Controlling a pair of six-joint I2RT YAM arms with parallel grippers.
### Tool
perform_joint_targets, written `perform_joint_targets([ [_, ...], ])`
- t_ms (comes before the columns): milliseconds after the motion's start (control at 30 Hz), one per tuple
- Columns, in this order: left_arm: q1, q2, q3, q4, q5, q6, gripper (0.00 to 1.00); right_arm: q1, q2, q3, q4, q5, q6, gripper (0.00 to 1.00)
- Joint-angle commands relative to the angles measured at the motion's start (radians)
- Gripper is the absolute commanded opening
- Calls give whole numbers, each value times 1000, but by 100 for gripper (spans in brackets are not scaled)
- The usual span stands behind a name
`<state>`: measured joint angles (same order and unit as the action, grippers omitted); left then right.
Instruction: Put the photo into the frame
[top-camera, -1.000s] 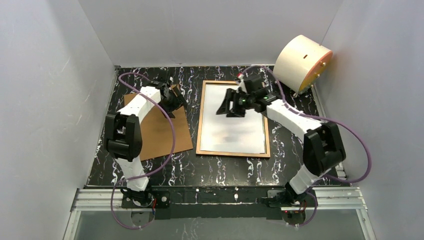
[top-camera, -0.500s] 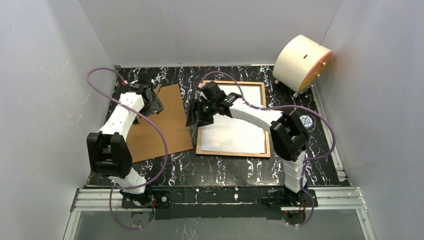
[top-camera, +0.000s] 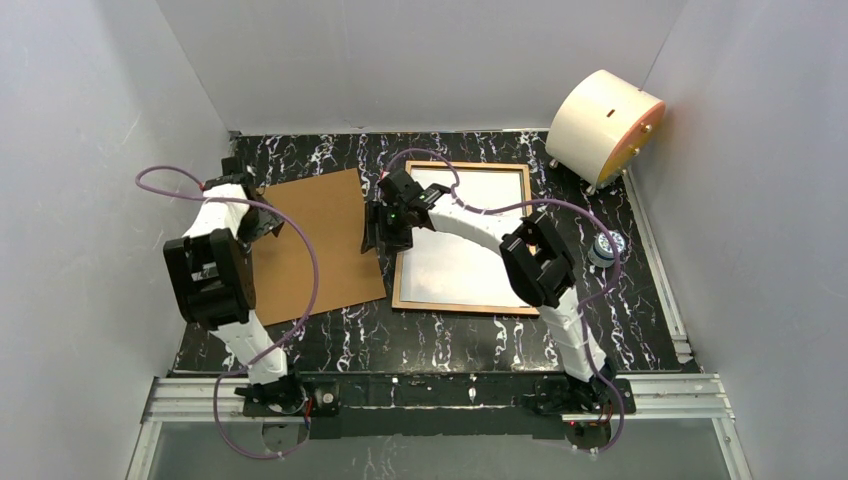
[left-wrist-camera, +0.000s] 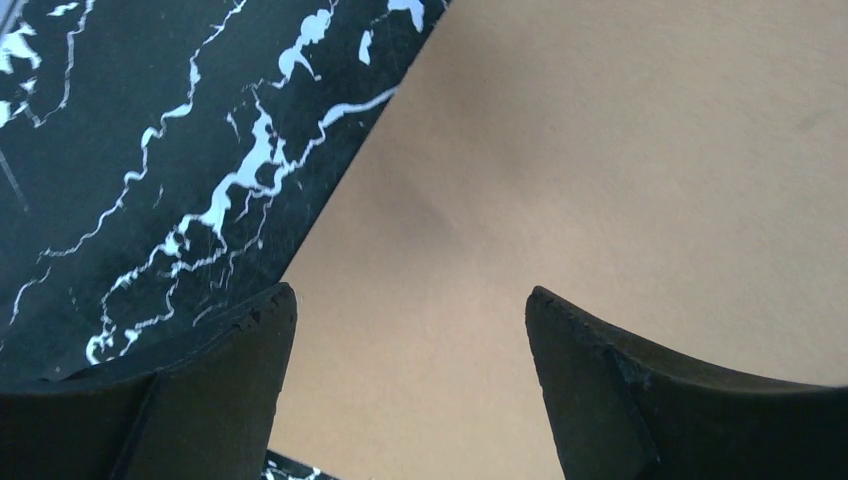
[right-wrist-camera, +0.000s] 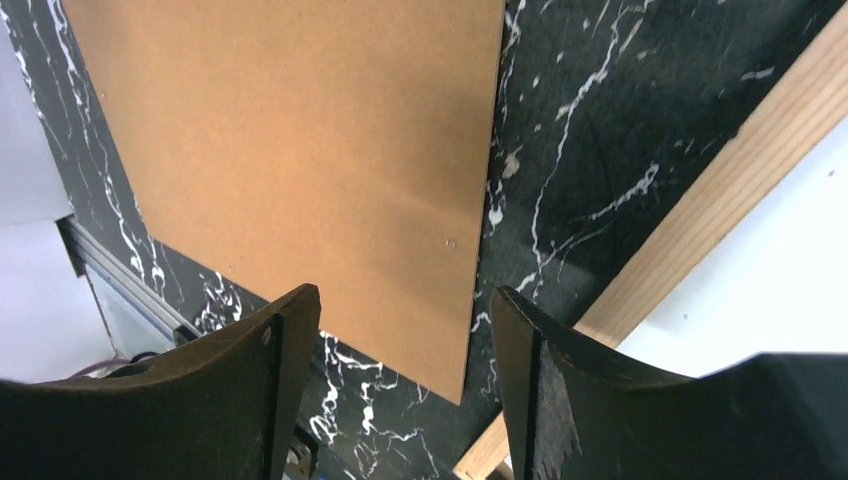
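Photo (top-camera: 450, 272) lies white-back up inside the frame (top-camera: 466, 305), so we judge the backing board (top-camera: 335, 230) comes next. Our left gripper (left-wrist-camera: 410, 305) and right gripper (right-wrist-camera: 405, 300) both gape empty; we should pinch its edges low and level.

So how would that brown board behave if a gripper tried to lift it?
The brown board lies flat with straight crisp edges, so probably stiff. It looks thin and flush on the table, so likely hard to pinch; pushed, it would probably slide.
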<state>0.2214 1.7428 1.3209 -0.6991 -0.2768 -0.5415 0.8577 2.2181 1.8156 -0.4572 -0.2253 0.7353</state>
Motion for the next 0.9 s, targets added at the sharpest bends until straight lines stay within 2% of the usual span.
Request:
perform_joint_targets([
  [0,38,84,47,-10,51,65,81,-2,56,129,-84,51,9,71],
  [100,53,113,48,-41,-21,70,81,-3,100,175,-132,59,6,70],
  [167,59,116,29,-34,-29,69,85,-2,107,179,-140,77,2,70],
  [300,66,139,-18,-7,11,64,89,-3,129,211,-182,103,-10,71],
  [433,82,136,-71,28,97,62,89,-2,136,210,-195,118,-25,72],
  [867,111,98,-161,52,207,76,85,-2,188,180,-108,-57,-13,74],
])
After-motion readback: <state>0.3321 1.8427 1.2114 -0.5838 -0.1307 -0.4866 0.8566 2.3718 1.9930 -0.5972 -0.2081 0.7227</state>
